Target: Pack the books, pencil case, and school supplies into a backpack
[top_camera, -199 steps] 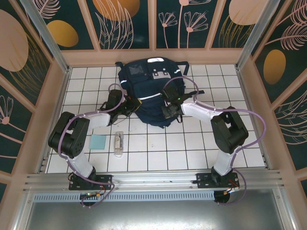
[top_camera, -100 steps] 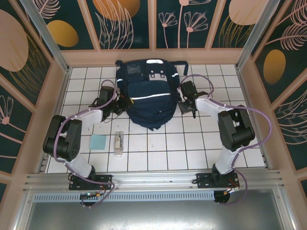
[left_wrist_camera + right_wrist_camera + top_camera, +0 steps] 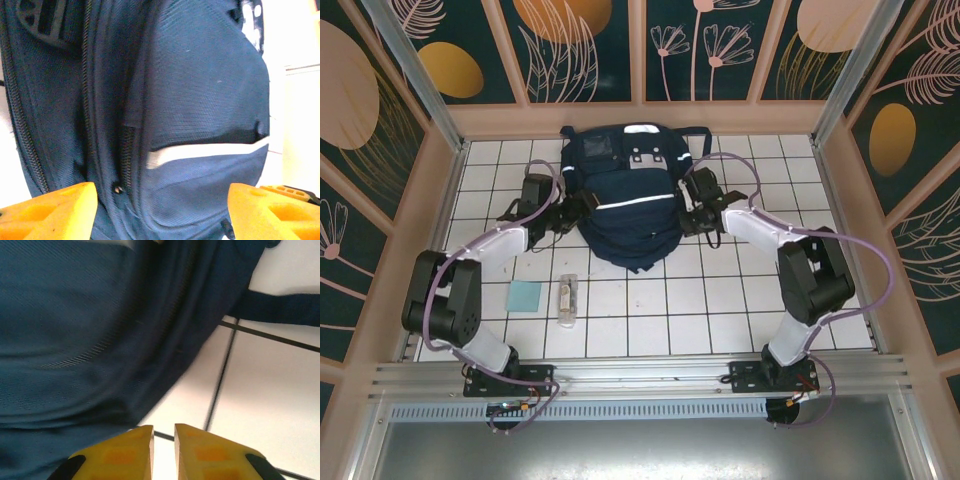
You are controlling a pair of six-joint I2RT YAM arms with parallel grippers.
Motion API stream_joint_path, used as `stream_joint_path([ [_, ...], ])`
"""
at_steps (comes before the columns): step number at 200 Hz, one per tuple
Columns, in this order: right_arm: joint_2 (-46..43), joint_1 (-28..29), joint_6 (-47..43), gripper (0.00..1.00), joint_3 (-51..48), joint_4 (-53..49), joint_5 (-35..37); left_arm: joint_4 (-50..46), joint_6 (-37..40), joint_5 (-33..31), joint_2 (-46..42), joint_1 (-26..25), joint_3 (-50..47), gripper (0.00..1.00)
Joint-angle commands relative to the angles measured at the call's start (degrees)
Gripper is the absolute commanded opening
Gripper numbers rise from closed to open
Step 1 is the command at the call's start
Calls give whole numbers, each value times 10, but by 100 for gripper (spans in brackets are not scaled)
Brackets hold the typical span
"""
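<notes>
Top view bright, evenly lit from above; soft shadows beside backpack point(image 3: 628, 205). Wrist views soft w/ blur, esp. right; white table point(image 3: 297, 115) blown out.

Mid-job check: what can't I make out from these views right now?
- Inside the backpack: top view, its own fabric hides the contents.
- Clear packet: top view, too small to read.
- Left gripper against the backpack: top view, contact hidden under the wrist.
- Side seam: right wrist view, blurred; zipper or stitching unclear.
</notes>
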Motion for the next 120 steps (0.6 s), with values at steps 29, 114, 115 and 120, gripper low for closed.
stream_joint_path([
  [29, -34, 68, 229, 37, 14, -25, -34, 69, -105, -16, -96, -1, -83, 72],
  [114, -39, 109, 402, 43, -35, 52, -38, 208, -203, -67, -78, -58, -159, 72],
  [115, -38, 109, 402, 43, -36, 53, -38, 208, -203, -67, -77, -58, -158, 72],
  [120, -37, 110, 405, 42, -35, 59, -38, 210, -202, -65, -75, -58, -156, 72],
])
